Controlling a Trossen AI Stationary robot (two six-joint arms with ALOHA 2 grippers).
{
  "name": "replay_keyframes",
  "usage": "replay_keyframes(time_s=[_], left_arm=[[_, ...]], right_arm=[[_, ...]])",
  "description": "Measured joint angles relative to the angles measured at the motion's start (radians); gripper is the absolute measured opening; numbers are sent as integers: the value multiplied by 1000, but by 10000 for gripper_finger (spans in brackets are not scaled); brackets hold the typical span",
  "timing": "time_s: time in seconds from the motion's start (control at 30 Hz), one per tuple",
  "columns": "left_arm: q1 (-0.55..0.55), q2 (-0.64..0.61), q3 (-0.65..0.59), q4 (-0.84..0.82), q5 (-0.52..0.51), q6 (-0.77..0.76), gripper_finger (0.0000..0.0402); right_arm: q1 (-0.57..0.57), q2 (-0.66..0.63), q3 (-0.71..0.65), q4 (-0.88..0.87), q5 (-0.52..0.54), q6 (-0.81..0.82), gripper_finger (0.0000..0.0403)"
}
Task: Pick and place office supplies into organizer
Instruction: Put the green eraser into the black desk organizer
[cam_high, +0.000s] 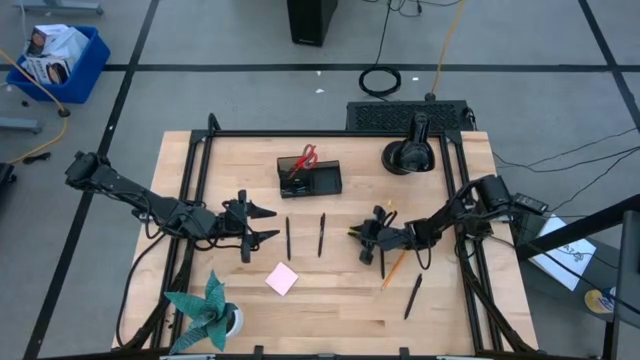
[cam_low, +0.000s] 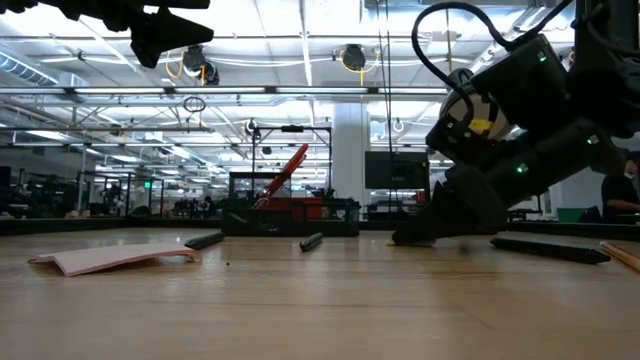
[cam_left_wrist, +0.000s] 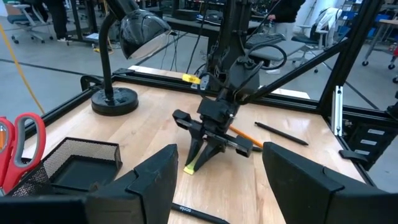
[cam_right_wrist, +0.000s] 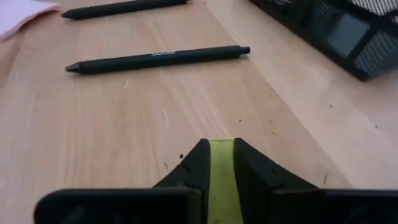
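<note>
My right gripper (cam_high: 354, 234) is down at the tabletop in the middle of the table, shut on a small yellow bit (cam_right_wrist: 221, 165), also seen in the left wrist view (cam_left_wrist: 190, 168). My left gripper (cam_high: 268, 224) hovers open above the table's left half, holding nothing. The black mesh organizer (cam_high: 310, 178) stands at the far middle on its base, with red-handled scissors (cam_high: 305, 158) upright in its cup. Two black pens (cam_high: 288, 238) (cam_high: 321, 234) lie flat between the grippers. A pink sticky-note pad (cam_high: 282, 279) lies nearer the front edge. My right gripper pinches the yellow bit (cam_right_wrist: 221, 155) between its two fingers (cam_right_wrist: 255, 171), with the bit's end showing at the fingertips. The fingers slant down from the table's right side toward its left. The fingertips and the bit are down at the wood surface (cam_left_wrist: 194, 165).
An orange pencil (cam_high: 392, 268) and a third black pen (cam_high: 412, 296) lie near the right arm. A black desk lamp (cam_high: 410, 153) stands at the far right. A teal paper plant (cam_high: 205, 310) sits at the near left corner. A black frame rails the table (cam_high: 200, 170).
</note>
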Motion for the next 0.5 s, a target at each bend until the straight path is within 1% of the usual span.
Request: replay_keyframes(time_s=[0.07, 0.23, 0.5], left_arm=[[0, 0, 0, 0, 0, 0, 239], [0, 0, 0, 0, 0, 0, 239], [0, 0, 0, 0, 0, 2, 239]], right_arm=[[6, 3, 0, 36, -9, -40, 41], [10, 4, 0, 95, -85, -47, 51], [9, 4, 0, 110, -67, -49, 50]])
